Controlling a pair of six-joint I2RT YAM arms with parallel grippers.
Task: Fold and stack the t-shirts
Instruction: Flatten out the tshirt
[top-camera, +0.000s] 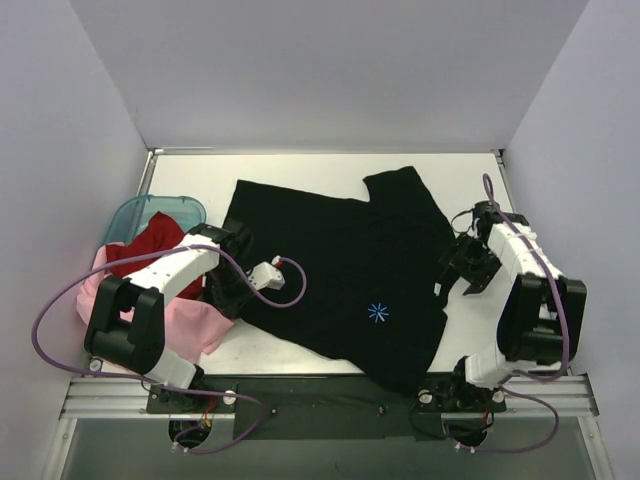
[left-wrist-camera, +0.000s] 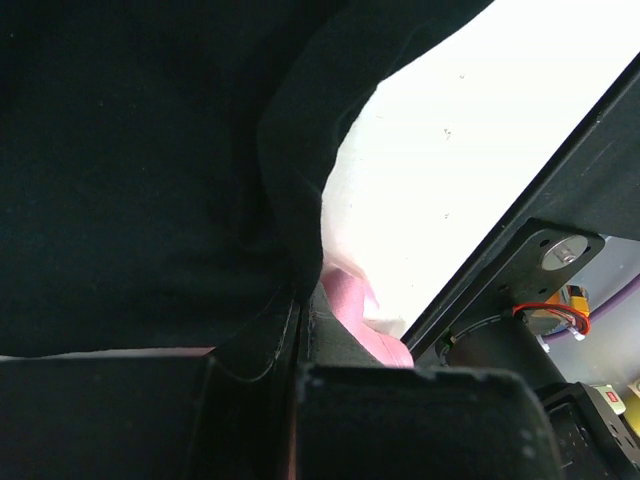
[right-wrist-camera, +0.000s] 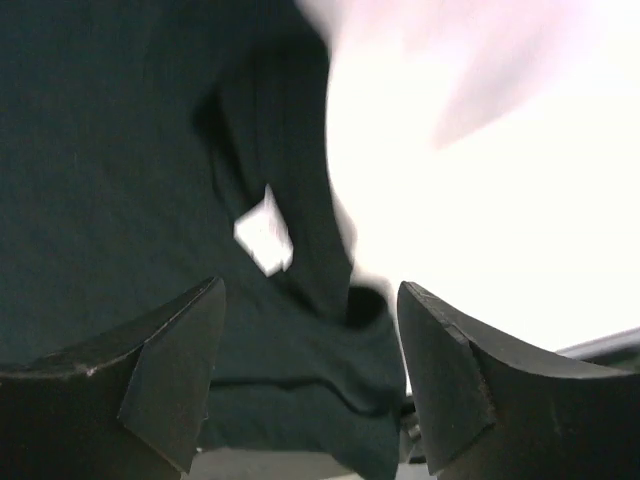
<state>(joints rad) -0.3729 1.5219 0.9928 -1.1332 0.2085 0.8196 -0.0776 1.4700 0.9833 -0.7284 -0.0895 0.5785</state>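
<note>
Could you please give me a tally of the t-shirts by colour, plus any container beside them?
black t-shirt: 1
red t-shirt: 1
pink t-shirt: 1
teal tub: 1
Total: 4 things, 3 of them t-shirts.

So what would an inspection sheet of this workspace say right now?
Surface: white table.
Job's things: black shirt spread flat in the middle; red shirt partly in the tub; pink shirt bunched at the left, under the left arm.
Clutter: teal tub at the left edge.
End effectors: left end effector at the black shirt's left edge, shut on it; right end effector open over its right edge.
Cables: purple cables loop off both arms.
Surroundings: plain walls on three sides; metal rail in front.
</note>
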